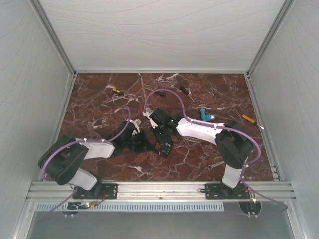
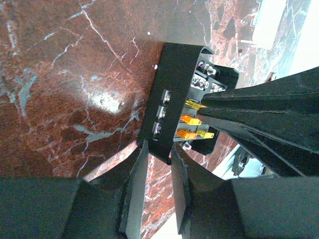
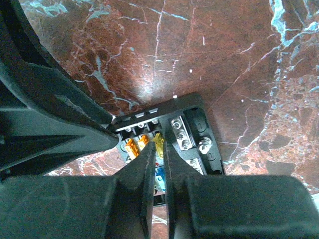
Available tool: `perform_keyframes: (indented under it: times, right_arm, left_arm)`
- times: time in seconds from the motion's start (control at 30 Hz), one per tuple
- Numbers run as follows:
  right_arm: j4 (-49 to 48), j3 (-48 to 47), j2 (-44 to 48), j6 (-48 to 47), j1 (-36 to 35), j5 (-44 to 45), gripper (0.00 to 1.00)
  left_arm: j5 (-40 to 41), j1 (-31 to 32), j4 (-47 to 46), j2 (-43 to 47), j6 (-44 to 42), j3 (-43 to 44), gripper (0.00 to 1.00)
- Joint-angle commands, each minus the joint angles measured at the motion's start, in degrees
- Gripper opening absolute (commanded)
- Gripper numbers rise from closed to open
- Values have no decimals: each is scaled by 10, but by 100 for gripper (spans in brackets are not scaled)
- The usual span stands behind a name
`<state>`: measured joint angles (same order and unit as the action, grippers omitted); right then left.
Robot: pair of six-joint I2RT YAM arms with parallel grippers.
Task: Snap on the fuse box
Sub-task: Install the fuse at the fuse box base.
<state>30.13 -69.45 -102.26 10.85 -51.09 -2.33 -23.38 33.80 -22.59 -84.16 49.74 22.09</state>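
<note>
Mid-counter, well apart from every edge and with open marble beyond it, sits the fuse box. It is probably light, rigid plastic, best held by its walls. My left gripper clamps one wall. My right gripper, jaws nearly together, hovers over the fragile fuses; I cannot tell whether it is pinching anything.

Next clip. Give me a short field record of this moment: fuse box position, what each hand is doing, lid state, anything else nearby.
fuse box: middle of the table, between the two arms
left hand: clamped on the box's outer wall
right hand: fingers almost together, tips at the yellow fuse; grip on anything cannot be told
lid: none seen on the box; fuses look uncovered
other: blue piece lies right of the box, apart from it
</note>
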Motion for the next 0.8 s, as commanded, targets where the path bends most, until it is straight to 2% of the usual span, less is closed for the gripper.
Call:
perform_keyframes:
  times: [0.0, 0.1, 0.4, 0.77]
  right_arm:
    - [0, -4, -29, 6, 2, -2, 5]
    - [16, -4, -43, 6, 2, 11, 0]
    - [69, -28, -116, -2, -13, 49, 0]
    - [69, -41, -187, 4, -19, 58, 0]
  left_arm:
    - [0, 3, -17, 0, -1, 14, 25]
    - [0, 4, -17, 1, -2, 14, 25]
    - [2, 4, -18, 0, -1, 12, 24]
    - [8, 5, -19, 6, 1, 5, 24]
